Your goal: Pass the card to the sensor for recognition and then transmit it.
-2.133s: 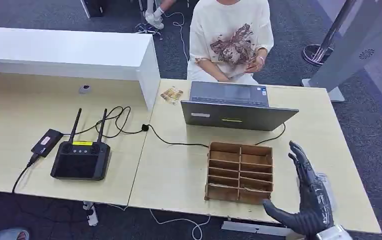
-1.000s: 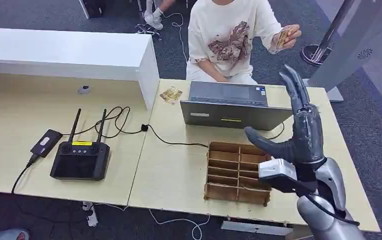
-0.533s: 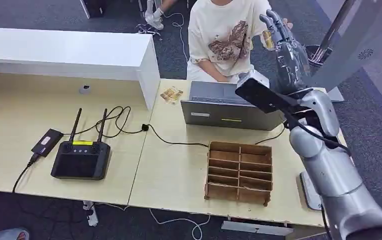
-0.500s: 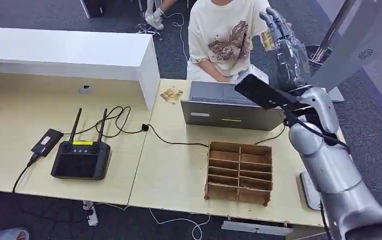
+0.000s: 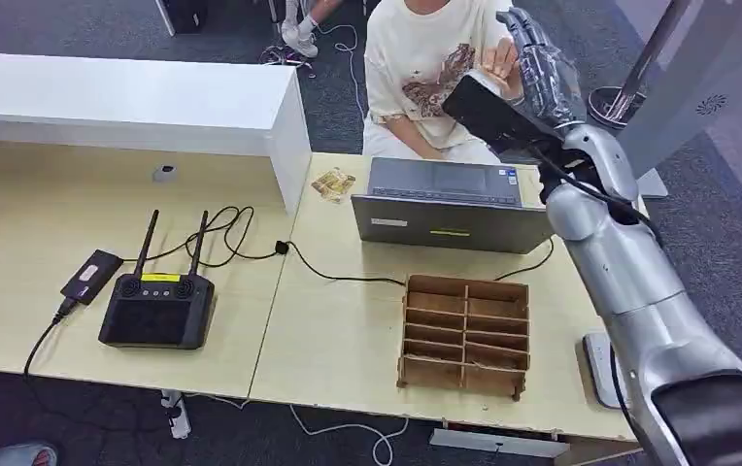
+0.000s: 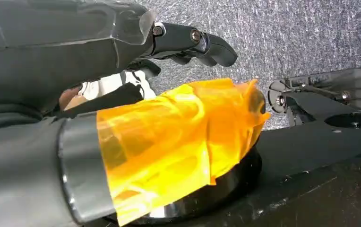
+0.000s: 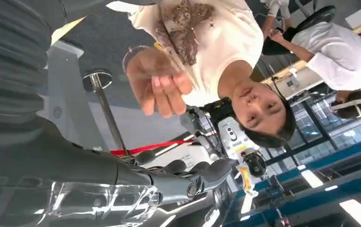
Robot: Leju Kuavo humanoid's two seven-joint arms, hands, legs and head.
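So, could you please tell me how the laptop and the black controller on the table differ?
The laptop is grey, wide and open, near the person; the black controller is smaller, with two upright antennas, near the robot's edge. A cable runs on the robot's side of the laptop. Both rest flat on the table.

Table [image 5: 338,340]: pale wood-grain laminate, matt, smooth. Slotted organiser [image 5: 464,335] at 5 o'clock: raw brown wood or plywood, unfinished. Laptop [image 5: 455,209] at 12 o'clock of it: grey metal-look shell, satin. Remote controller [image 5: 156,309] at 9 o'clock: black matt plastic. Cable [image 5: 251,243]: black rubbery sheath. Floor [image 5: 717,194]: grey carpet, rough pile. Right arm [image 5: 629,282]: brushed silver metal, soft sheen. Right hand [image 5: 539,60]: dark plastic, slightly glossy. Person's shirt [image 5: 425,68]: cream cloth, printed. Left wrist view: orange translucent film [image 6: 178,137], glossy, crinkled.
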